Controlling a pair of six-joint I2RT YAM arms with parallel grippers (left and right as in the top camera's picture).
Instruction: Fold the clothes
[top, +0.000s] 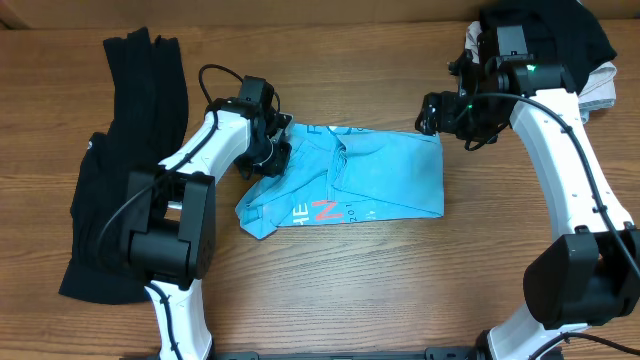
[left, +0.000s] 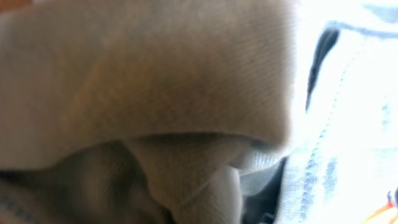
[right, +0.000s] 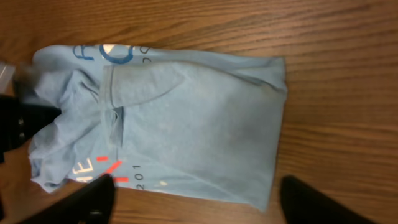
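The light blue T-shirt (top: 370, 175) lies partly folded at the table's middle, its white lettering and red-orange mark (top: 322, 210) near the front edge. My left gripper (top: 272, 148) is down on the shirt's bunched left edge. In the left wrist view shaded blue cloth (left: 155, 81) fills the frame and hides the fingers, so it seems shut on the cloth. My right gripper (top: 432, 113) hovers just off the shirt's far right corner. In the right wrist view the shirt (right: 199, 112) lies below the wide-open, empty fingers (right: 199, 205).
A pile of black garments (top: 125, 170) lies along the left side of the table. A dark garment (top: 560, 35) and a light folded one (top: 600, 85) sit at the far right corner. Bare wood runs along the front.
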